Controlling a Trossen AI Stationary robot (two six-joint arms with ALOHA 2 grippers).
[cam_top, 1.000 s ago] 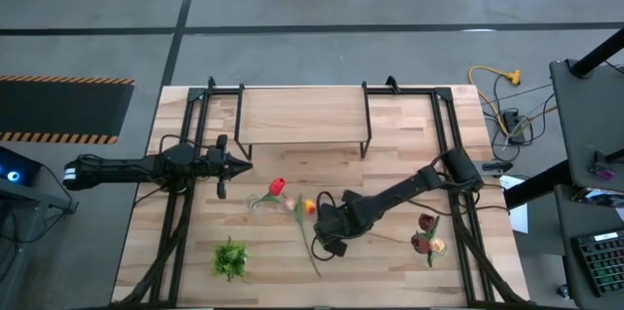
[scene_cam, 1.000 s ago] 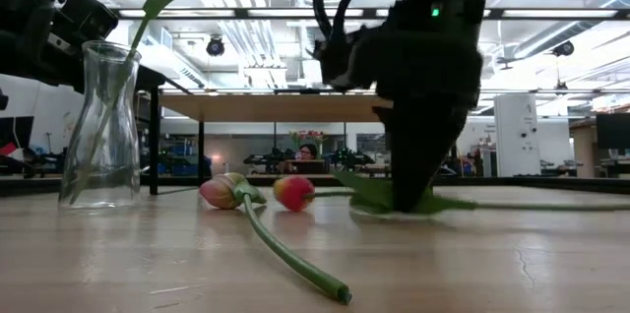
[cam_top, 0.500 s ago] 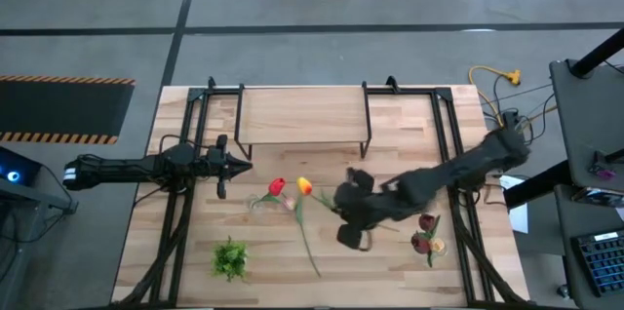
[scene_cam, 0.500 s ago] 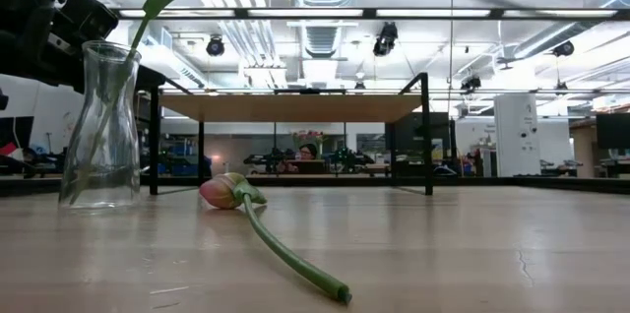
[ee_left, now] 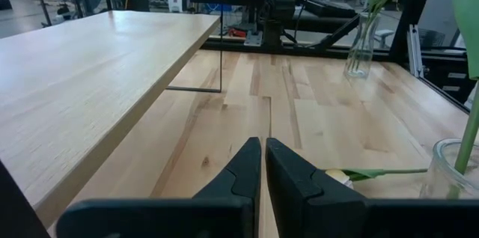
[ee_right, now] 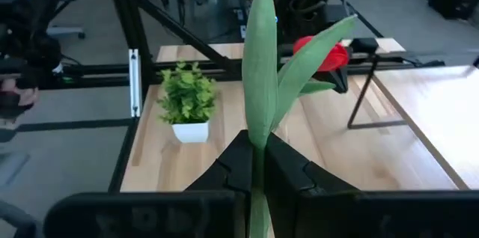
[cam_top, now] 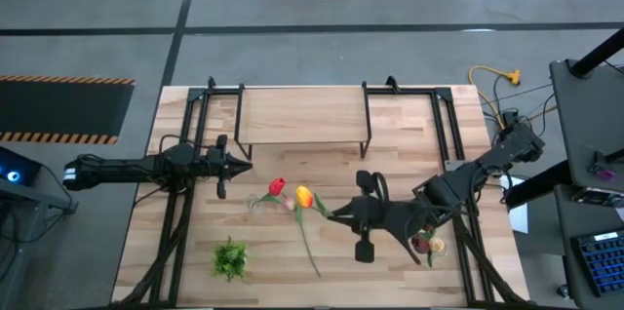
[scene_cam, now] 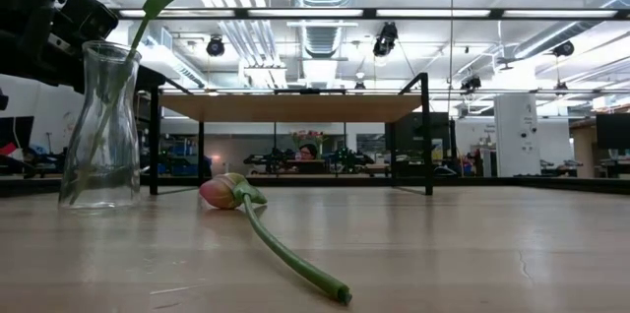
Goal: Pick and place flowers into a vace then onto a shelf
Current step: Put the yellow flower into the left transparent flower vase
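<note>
A clear glass vase (cam_top: 260,202) stands near the table's middle with a red tulip (cam_top: 277,187) in it; it also shows at the left of the low view (scene_cam: 98,126). My right gripper (cam_top: 336,214) hovers just right of the vase, shut on an orange-yellow tulip (cam_top: 303,195). A pink tulip (scene_cam: 224,192) lies flat on the table, its stem running toward the near edge. Dark maroon tulips (cam_top: 426,237) stand in a glass vase by the right rail. The shelf (cam_top: 302,120) stands at the far side. My left gripper (ee_left: 262,156) is shut and holds nothing, left of the vase. My right gripper pinches the orange-yellow tulip by its green stem and leaves (ee_right: 258,137) between the two fingers, well below the head. The fingers point roughly level toward the table's left, along the stem. The tulip is lifted clear, its head (cam_top: 303,195) out ahead of the fingers beside the vase.
A small leafy tuft in a white pot (cam_top: 230,258) stands near the table's near-left part. Black frame rails (cam_top: 180,222) run along both sides of the table. Bare tabletop (scene_cam: 472,244) lies in the near middle. A person sits far behind the table (scene_cam: 308,153).
My right gripper has risen from the tabletop, out of the top of the low view, while tipping from pointing down to about level. The orange-yellow tulip went up with it, lifted clear; its head now sits nearer the vase.
</note>
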